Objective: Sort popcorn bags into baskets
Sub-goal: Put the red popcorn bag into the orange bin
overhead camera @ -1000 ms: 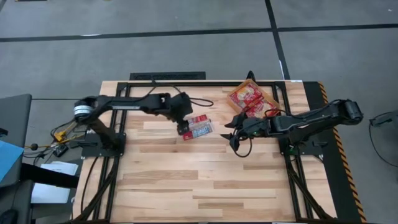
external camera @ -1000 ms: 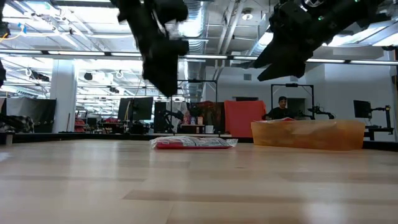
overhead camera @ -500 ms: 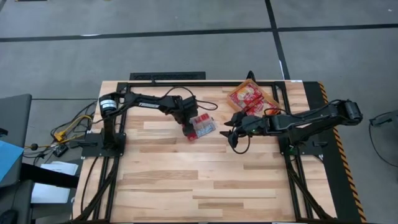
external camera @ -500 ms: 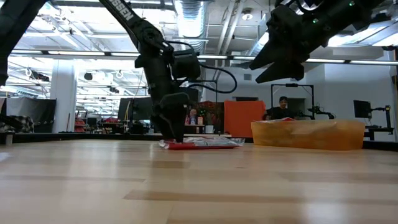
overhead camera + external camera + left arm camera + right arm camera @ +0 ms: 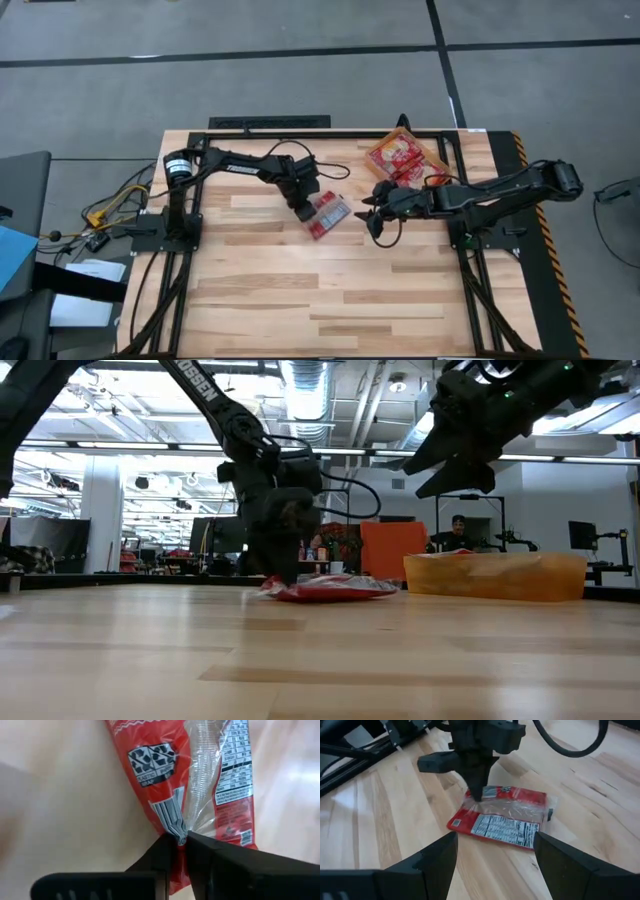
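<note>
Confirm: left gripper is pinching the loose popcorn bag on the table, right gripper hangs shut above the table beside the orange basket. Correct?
Not quite. The right gripper is open, not shut: the right wrist view shows its fingers spread wide apart with nothing between them. The rest holds: the left gripper is pinched on the popcorn bag lying on the table, and the right one hangs beside the orange basket.

One bag (image 5: 328, 212) lies on the worktop (image 5: 300, 290); one basket (image 5: 407, 158) holds several more, number unclear. Two arms, two end effectors.
</note>
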Robot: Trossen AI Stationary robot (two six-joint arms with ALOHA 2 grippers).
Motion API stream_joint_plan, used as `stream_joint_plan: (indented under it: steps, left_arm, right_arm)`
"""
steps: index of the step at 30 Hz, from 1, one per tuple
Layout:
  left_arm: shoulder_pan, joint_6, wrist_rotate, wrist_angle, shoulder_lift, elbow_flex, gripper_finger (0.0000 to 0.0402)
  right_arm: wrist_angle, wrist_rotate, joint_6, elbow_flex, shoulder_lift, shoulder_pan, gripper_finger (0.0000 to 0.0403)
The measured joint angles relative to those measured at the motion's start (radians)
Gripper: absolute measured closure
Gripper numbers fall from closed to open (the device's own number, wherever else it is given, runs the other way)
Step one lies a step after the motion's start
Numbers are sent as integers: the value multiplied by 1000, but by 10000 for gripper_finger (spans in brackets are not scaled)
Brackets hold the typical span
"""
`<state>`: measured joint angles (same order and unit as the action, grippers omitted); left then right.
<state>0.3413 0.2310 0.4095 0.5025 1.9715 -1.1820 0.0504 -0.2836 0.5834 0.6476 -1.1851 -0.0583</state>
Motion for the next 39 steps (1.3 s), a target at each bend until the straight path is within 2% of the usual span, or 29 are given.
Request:
stream_joint_plan:
  steps: [2,5,8,11,14,17,23,32,39]
  left_arm:
    - [-1,57,74,-17,-7,4,379]
    - [-1,158,183,-48,-42,9,394]
    - [-1,233,269,-120,-94,3,396]
    - [3,318,342,-148,-139,3,396]
    - [4,370,381,-176,-173,3,399]
    - [-2,404,396,-183,-191,2,399]
    - [-14,470,416,-225,-199,2,398]
    - [-23,568,448,-334,-199,2,398]
    - [-48,586,458,-343,-200,0,398]
  right_arm:
    - [4,14,-29,0,0,-6,117]
    - [-13,78,-200,0,0,-33,117]
    - [-22,98,-385,0,0,-74,117]
    - [-27,82,-539,0,0,-110,117]
    - [-33,10,-617,7,0,-135,117]
    - [-34,-34,-691,27,0,-137,117]
    - [-23,-34,-838,73,-17,-123,117]
    - [0,-35,-944,129,-113,-151,117]
    - [19,-175,-974,203,-237,-151,123]
